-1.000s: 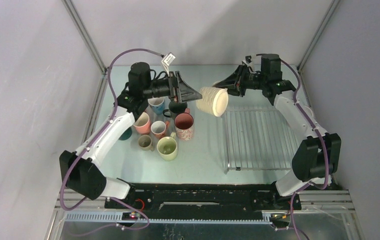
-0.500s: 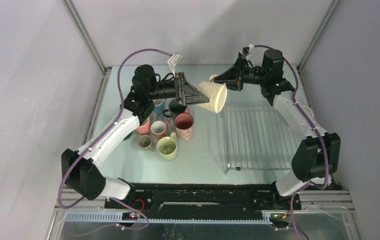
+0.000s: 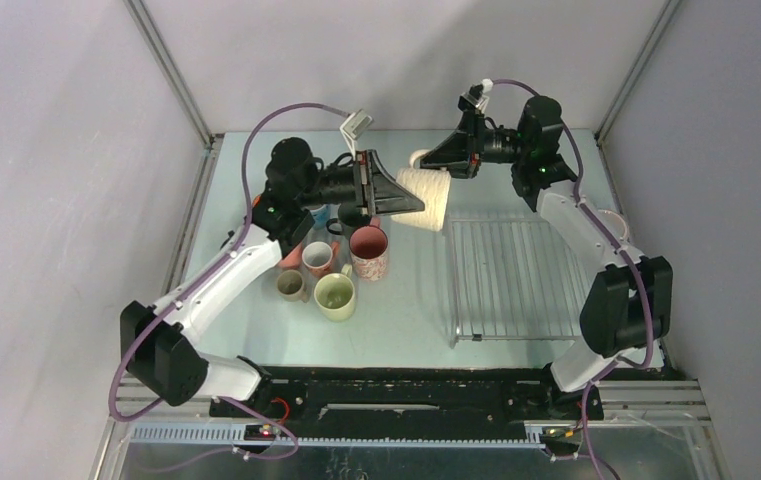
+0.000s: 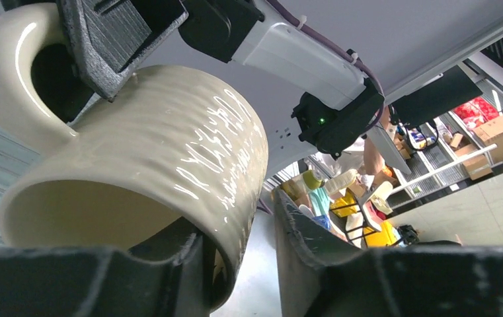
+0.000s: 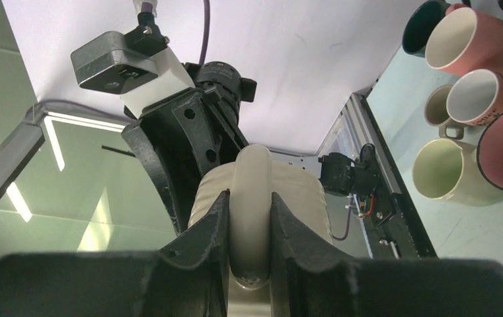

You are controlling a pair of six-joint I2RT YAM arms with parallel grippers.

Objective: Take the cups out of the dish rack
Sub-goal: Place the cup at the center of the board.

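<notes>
Holding the cup [image 3: 426,197] by its handle, the right claw [image 3: 434,162] hangs near the bench's [image 3: 406,300] far edge. The left claw [image 3: 408,203] sits narrow round its rim; I cannot tell if it grips. Now the rack [image 3: 516,280] still holds a white cup at its far right, and the other cups [image 3: 334,262] stand on the left side.

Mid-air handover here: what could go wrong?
1. The right gripper pinches the beige mug only by its handle; if it lets go while a gap shows between the rim and the left fingers, the mug could drop.
2. A fall here could strike the standing mugs close by.
</notes>
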